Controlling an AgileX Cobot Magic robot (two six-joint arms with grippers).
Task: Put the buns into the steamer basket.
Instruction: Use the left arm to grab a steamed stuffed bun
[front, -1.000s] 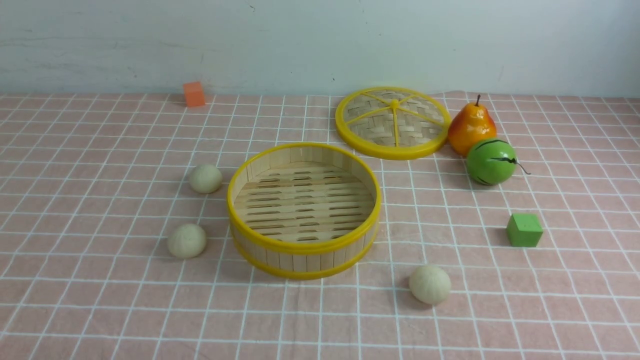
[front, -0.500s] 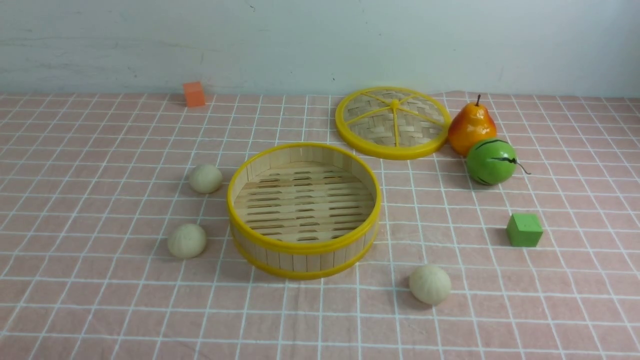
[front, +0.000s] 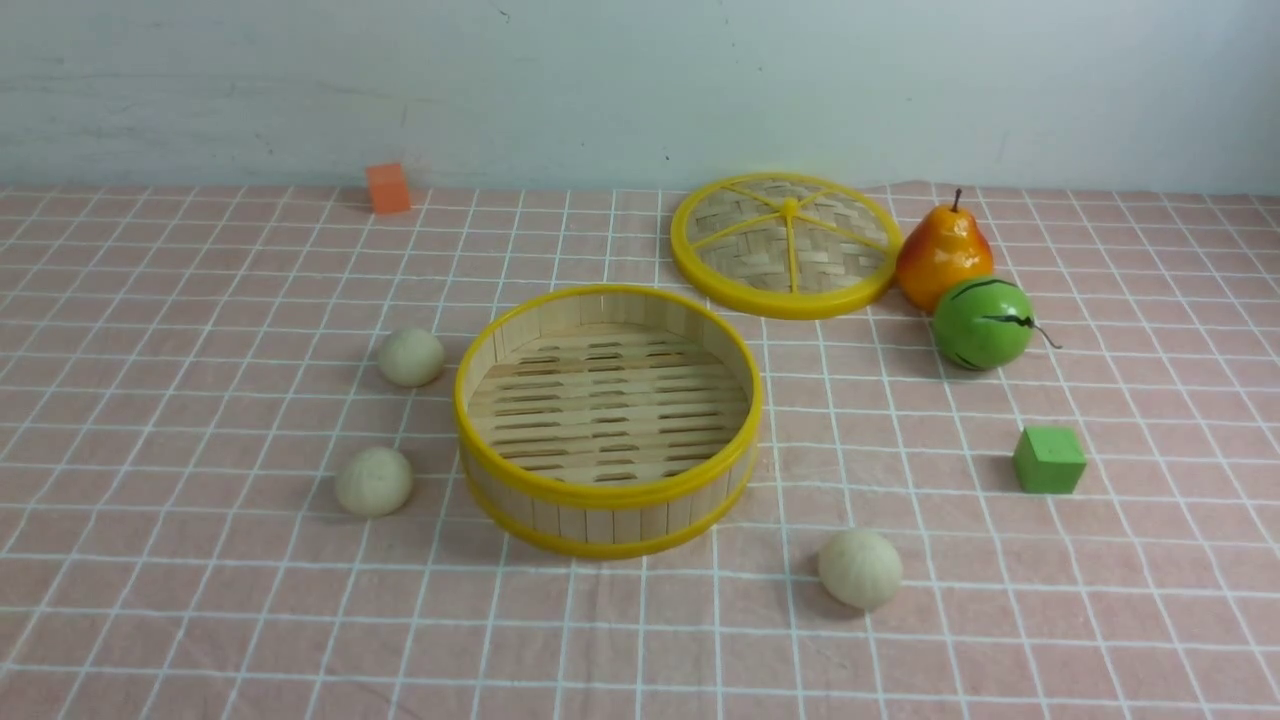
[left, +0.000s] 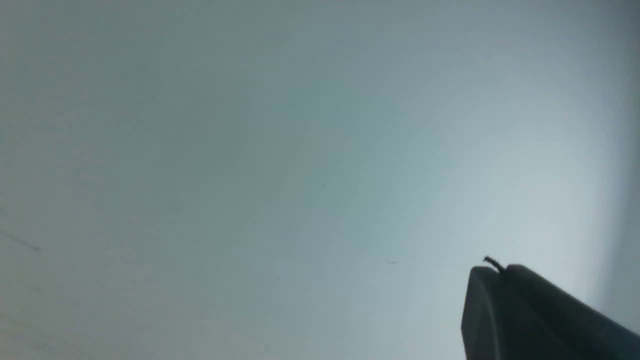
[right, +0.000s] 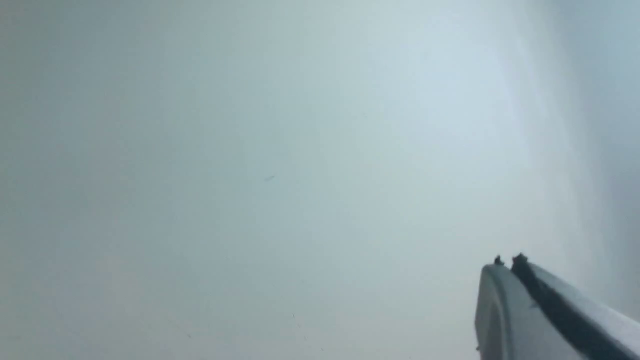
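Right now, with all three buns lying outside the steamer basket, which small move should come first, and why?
Probably lower the right gripper toward the near bun, opening it on the way. That bun lies free, right of the empty steamer basket; the gripper looks shut and is out of the front view.

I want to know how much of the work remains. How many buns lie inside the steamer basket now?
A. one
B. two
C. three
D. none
D: the steamer basket shows only its bare slat floor; the far left bun, the near left bun and the right bun all lie on the tablecloth outside it.
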